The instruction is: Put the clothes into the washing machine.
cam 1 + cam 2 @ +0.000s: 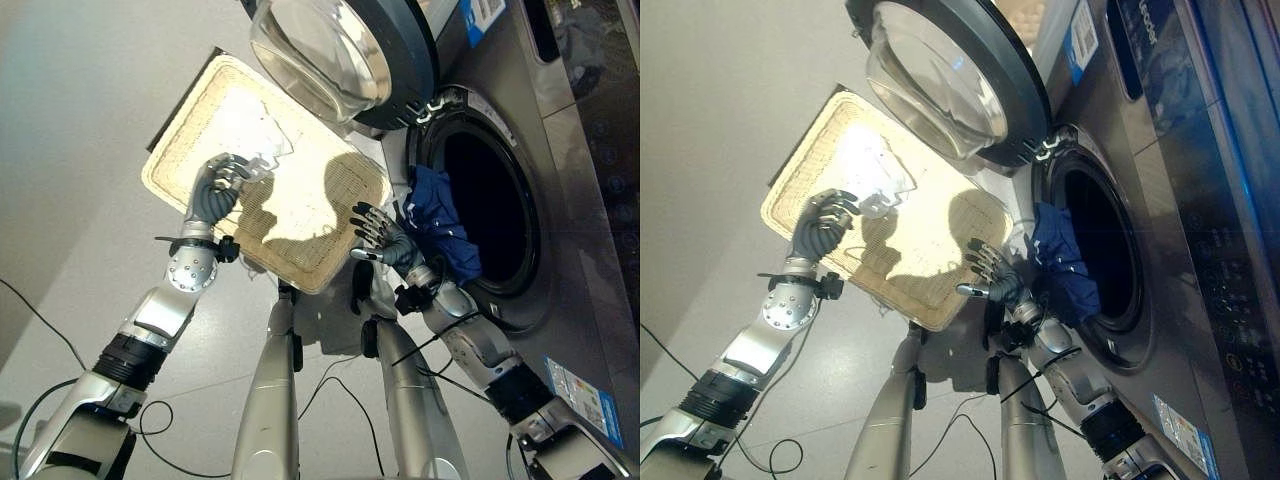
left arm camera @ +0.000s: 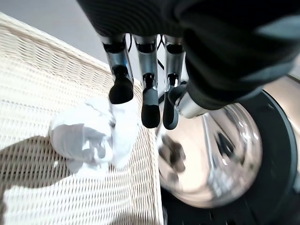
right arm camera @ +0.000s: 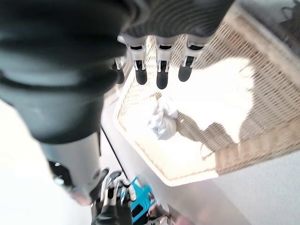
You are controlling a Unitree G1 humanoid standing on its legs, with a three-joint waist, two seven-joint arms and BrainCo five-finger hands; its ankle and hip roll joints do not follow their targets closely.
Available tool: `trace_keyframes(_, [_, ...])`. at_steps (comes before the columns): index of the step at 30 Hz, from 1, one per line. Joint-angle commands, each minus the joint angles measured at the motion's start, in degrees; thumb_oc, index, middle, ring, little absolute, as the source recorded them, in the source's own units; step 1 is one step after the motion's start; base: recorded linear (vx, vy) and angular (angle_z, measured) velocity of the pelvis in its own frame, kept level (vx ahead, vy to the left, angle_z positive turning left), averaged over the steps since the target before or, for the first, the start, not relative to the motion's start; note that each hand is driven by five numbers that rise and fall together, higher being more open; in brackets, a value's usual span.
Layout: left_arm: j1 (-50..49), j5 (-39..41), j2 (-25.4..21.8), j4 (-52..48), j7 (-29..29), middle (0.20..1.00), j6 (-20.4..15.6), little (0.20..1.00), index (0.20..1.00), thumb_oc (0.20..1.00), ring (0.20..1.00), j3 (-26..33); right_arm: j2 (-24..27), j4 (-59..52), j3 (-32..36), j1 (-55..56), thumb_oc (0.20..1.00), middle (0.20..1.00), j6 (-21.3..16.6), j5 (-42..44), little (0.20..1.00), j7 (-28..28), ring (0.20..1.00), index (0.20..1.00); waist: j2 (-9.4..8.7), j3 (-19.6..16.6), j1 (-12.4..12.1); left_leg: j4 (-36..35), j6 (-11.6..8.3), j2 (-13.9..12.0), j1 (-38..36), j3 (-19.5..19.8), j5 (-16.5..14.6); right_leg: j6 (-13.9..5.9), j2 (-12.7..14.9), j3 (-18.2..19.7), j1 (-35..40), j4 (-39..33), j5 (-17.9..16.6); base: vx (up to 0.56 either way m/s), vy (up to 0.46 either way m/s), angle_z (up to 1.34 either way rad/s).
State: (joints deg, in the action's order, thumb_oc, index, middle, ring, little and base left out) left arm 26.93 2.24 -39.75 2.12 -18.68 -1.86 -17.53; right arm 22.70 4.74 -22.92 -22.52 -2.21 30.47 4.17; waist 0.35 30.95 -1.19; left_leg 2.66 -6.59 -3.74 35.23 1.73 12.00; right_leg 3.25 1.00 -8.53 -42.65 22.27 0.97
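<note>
- Reaching into the basket (image 1: 180, 140), the left hand (image 1: 215, 190) hangs over its far left part, fingers curled loosely downward.
- In the left wrist view the fingertips (image 2: 121, 90) hang just above a crumpled white cloth (image 2: 91, 138); whether they touch it I cannot tell, and they do not close round it.
- The white cloth lies on the wicker floor of the basket, near the far edge that faces the washer door (image 1: 340, 55).
- The right hand (image 1: 378, 232) hovers at the basket's right edge, between basket and washer (image 1: 560, 200), fingers spread and straight, holding nothing.
- A blue garment (image 1: 440, 222) hangs over the lower rim of the drum opening (image 1: 495, 205), partly inside, partly draped outside, just beside the right hand.
- The round glass door stands swung open above the basket's far right corner.
- The basket is a shallow pale wicker tray on the grey floor (image 1: 70, 120), in front of the washer.
</note>
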Motion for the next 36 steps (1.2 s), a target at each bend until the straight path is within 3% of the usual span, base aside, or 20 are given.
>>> trace_keyframes(1, [0.29,-3.68,0.02,-4.45,5.52,0.2,-1.29,0.2,0.2,0.2,0.2,-0.66,-0.26,-6.46,-0.17,0.96,1.0,1.0,-0.24,-0.91,1.0,1.64,1.0,1.0,2.49,-1.16,0.51,0.35,3.23,4.38,-0.98,-2.86,-2.65,-5.32,-1.07,-1.09,5.1,-4.62,-1.13,-0.05,-0.062,0.01])
trace_keyframes(7, [-0.8,1.7,-1.35,-7.94,10.44,0.2,-3.87,0.2,0.2,0.2,0.2,-2.8,0.77,-5.97,-1.71,0.31,1.0,1.0,-1.0,-2.48,1.0,-0.84,1.0,1.0,2.76,-1.16,0.08,0.06,3.42,4.45,-1.23,-2.58,-2.28,-5.36,-0.89,-1.47,5.9,-5.82,-1.96,-0.03,-0.027,-0.01])
trace_keyframes(9, [-0.99,1.55,-1.32,-8.35,9.65,0.2,-4.21,0.2,0.2,0.2,0.2,-3.01,0.79,-5.2,-1.92,0.05,1.0,1.0,-1.36,-2.25,1.0,-1.55,1.0,1.0,2.89,-1.16,-0.02,0.04,3.5,4.5,-1.22,-2.43,-2.25,-5.35,-0.81,-1.45,6.01,-6.13,-2.15,0.0,0.0,0.0])
trace_keyframes(11, [-1.39,-0.38,-0.97,-7.87,4.39,0.2,-3.26,0.2,0.2,0.2,0.2,-2.82,0.53,-3.68,-1.98,-0.13,1.0,1.0,-1.81,-2.76,1.0,-1.56,1.0,1.0,3.02,-1.16,-0.04,0.08,3.58,4.74,-1.41,-2.04,-2.25,-5.34,-0.87,-1.13,6.33,-6.72,-2.51,0.0,0.0,0.0])
trace_keyframes(12, [-1.27,-4.9,-0.97,-5.8,-3.9,0.944,-1.68,0.944,0.944,0.944,0.944,-2.02,0.35,-2.79,-2.21,-0.4,1.0,1.0,-1.94,-3.37,1.0,-1.72,1.0,1.0,2.79,-1.16,0.02,0.84,3.53,4.92,-1.16,-1.9,-2.48,-5.35,-0.79,-1.09,6.33,-7.06,-2.75,0.0,0.0,0.0])
trace_keyframes(13, [-0.94,-6.15,-0.95,-4.64,-6.93,1.0,-0.18,1.0,1.0,1.0,1.0,-1.64,0.21,-2.44,-2.48,-0.63,1.0,1.0,-1.78,-3.75,1.0,-1.95,1.0,1.0,2.56,-1.16,0.09,1.18,3.52,5.01,-1.16,-1.91,-2.66,-5.34,-0.75,-1.06,6.46,-7.33,-2.85,0.0,0.0,0.0])
trace_keyframes(19, [3.38,-9.06,-0.31,5.7,-16.06,1.0,5.72,1.0,1.0,1.0,1.0,-0.34,0.14,-0.84,-3.77,-1.72,1.0,1.0,-0.25,-4.03,1.0,-3.01,1.0,1.0,0.61,-1.16,1.05,4.08,3.27,4.99,0.24,-2.41,-3.63,-5.26,-0.79,-0.52,5.46,-6.35,-2.78,0.01,0.008,-0.01])
trace_keyframes(21, [8.22,-14.69,-1.93,12.49,-19.44,1.0,11.97,1.0,1.0,1.0,1.0,-2.04,1.1,0.49,-4.15,-2.52,1.0,1.0,0.58,-2.73,1.0,-2.41,1.0,1.0,-0.16,-1.16,2.01,5.42,3.03,4.74,1.16,-3.17,-3.9,-5.11,-1.08,0.09,4.52,-5.28,-2.6,0.05,0.083,-0.04])
trace_keyframes(25, [14.93,-12.48,-3.19,22.81,-22.06,1.0,15.43,1.0,1.0,1.0,1.0,-4.99,3.09,1.37,-5.68,-3.56,1.0,1.0,1.4,-0.91,1.0,-2.46,1.0,1.0,-0.99,-1.16,3.76,6.58,2.69,4.08,2.38,-4.91,-4.08,-4.92,-1.53,1.23,2.95,-4.35,-2.69,0.04,0.093,-0.03])
trace_keyframes(27, [15.37,-12.28,-3.17,23.47,-22.16,1.0,15.67,1.0,1.0,1.0,1.0,-5.16,3.25,1.43,-5.75,-3.61,1.0,1.0,1.46,-0.58,1.0,-2.52,1.0,1.0,-1.07,-1.16,3.88,6.65,2.68,4.06,2.43,-5.04,-4.11,-4.9,-1.56,1.34,2.86,-4.37,-2.74,0.03,0.087,-0.13])
trace_keyframes(28, [18.57,-10.54,-2.78,29.1,-22.72,1.0,15.19,1.0,1.0,1.0,1.0,-6.09,4.16,2.06,-6.31,-3.89,1.0,1.0,1.5,1.14,1.0,-2.16,1.0,1.0,-1.48,-1.16,4.85,7.02,2.54,3.76,2.98,-6.09,-4.2,-4.86,-1.76,1.87,2.05,-4.44,-3.08,0.05,0.198,-0.18])
trace_keyframes(33, [27.27,-7.0,0.0,39.25,-21.2,1.0,18.28,1.0,1.0,1.0,1.0,-8.23,4.41,4.06,-7.74,-5.62,1.0,1.0,2.53,2.87,1.0,-2.34,1.0,1.0,-2.51,-1.16,7.22,9.32,2.34,4.21,5.59,-8.61,-5.4,-5.11,-1.48,2.92,-0.66,-5.57,-4.34,0.05,0.184,-0.16])
trace_keyframes(36, [29.97,-10.53,0.85,41.94,-18.56,1.0,20.76,1.0,1.0,1.0,1.0,-9.37,4.26,3.85,-8.25,-6.42,1.0,1.0,3.5,2.99,1.0,-3.35,1.0,1.0,-2.96,-1.16,8.09,11.05,2.57,4.83,7.1,-9.4,-6.27,-5.29,-1.26,3.63,-2.18,-6.28,-5.16,0.04,0.142,-0.13])
